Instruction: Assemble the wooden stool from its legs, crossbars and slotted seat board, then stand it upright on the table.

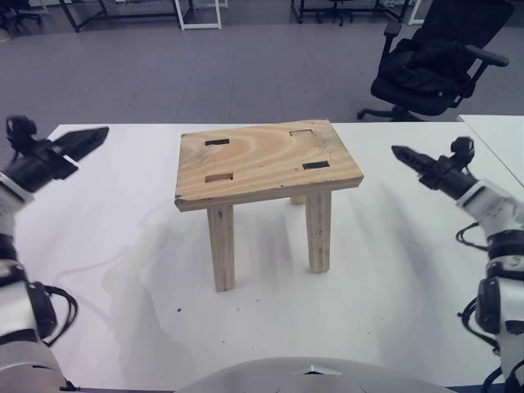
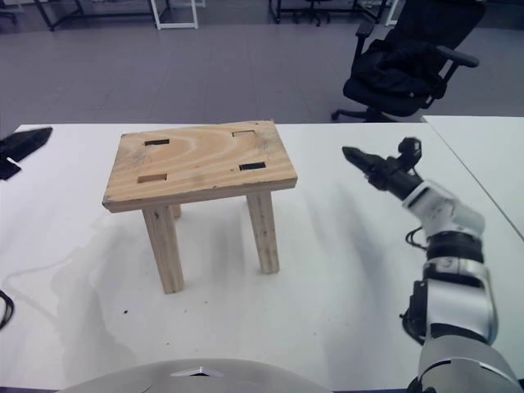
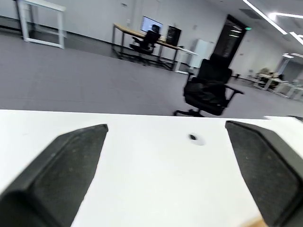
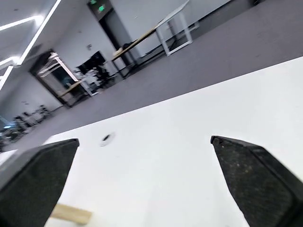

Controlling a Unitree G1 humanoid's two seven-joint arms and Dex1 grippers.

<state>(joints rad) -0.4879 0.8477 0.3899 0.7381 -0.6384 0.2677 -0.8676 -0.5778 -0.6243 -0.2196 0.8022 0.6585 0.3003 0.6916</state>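
Note:
The wooden stool stands upright in the middle of the white table (image 1: 385, 270). Its slotted seat board (image 1: 266, 160) is on top, with a front leg (image 1: 220, 246) and another leg (image 1: 318, 229) under it. My left gripper (image 1: 88, 141) hovers to the left of the seat, open and empty, apart from the wood. My right gripper (image 1: 404, 155) hovers to the right of the seat, also open and empty. In the left wrist view the dark fingers (image 3: 61, 175) are spread wide over bare table. The right wrist view has its fingers (image 4: 258, 175) spread too, with a corner of the seat (image 4: 71, 213) beside the left one.
A black office chair (image 1: 434, 57) stands on the floor behind the table's far right corner. A second white table (image 1: 499, 131) adjoins on the right. A small round grommet (image 3: 194, 137) sits in the tabletop. Bare table surrounds the stool on all sides.

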